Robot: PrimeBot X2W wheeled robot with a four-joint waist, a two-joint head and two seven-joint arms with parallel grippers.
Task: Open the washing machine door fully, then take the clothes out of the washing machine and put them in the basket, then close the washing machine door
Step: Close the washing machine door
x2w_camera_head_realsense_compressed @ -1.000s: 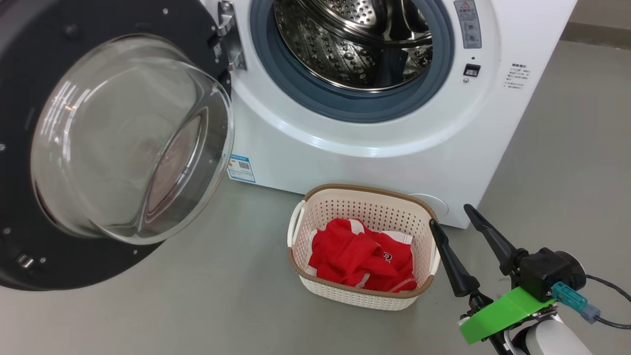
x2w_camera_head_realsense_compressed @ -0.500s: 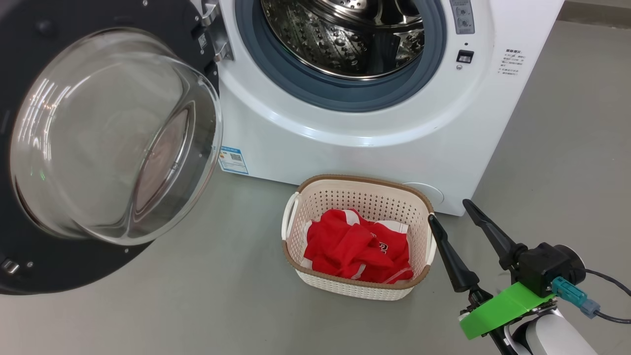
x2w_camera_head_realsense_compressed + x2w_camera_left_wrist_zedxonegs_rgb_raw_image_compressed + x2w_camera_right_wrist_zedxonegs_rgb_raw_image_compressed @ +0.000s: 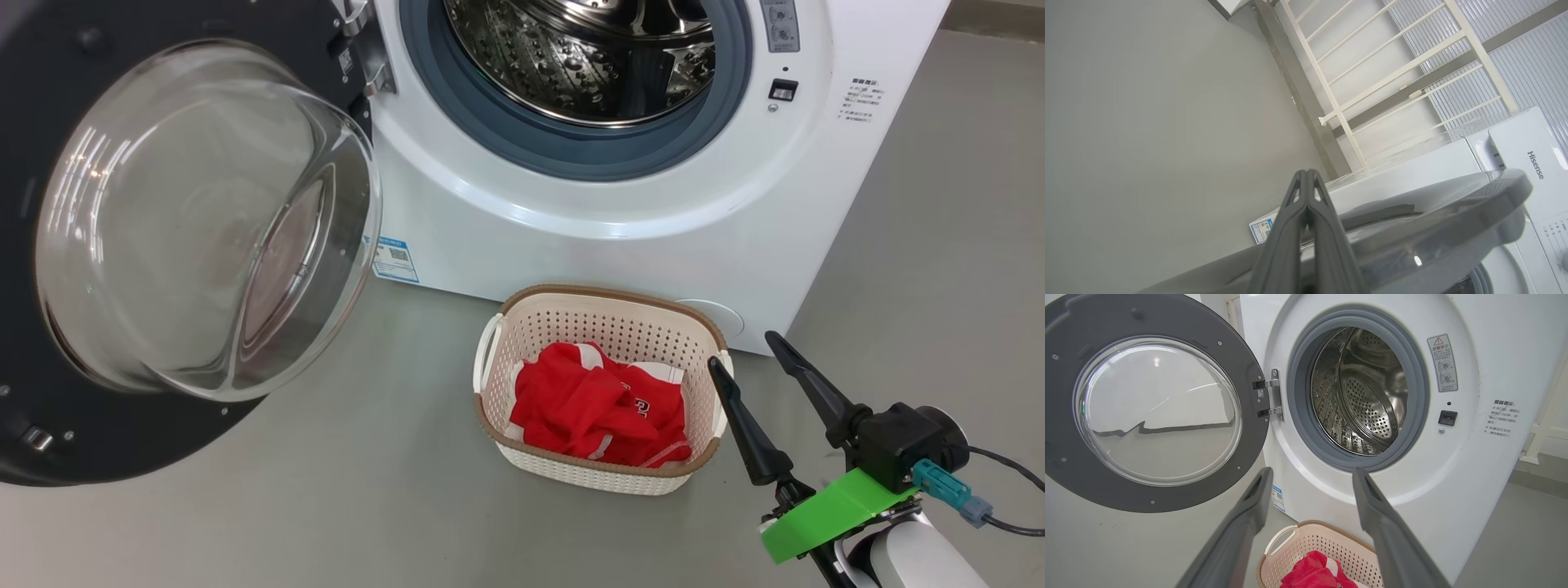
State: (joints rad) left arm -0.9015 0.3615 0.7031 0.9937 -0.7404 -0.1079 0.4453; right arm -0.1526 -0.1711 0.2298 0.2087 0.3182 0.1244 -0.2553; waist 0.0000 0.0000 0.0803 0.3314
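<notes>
Over the last second my head camera swung; my left gripper also moved. My right gripper (image 3: 743,351) stayed wide open and empty, with the clothes (image 3: 600,412) in the basket (image 3: 608,291) just to its left. My left gripper (image 3: 1305,175) was pressed shut on nothing, near the open washing machine door (image 3: 1453,212). I judged only closing it was left.

The washing machine door (image 3: 188,237) runs off the head view's left edge, the drum (image 3: 580,57) off its top. The clothes (image 3: 600,412) hide the bottom of the basket (image 3: 608,331).
</notes>
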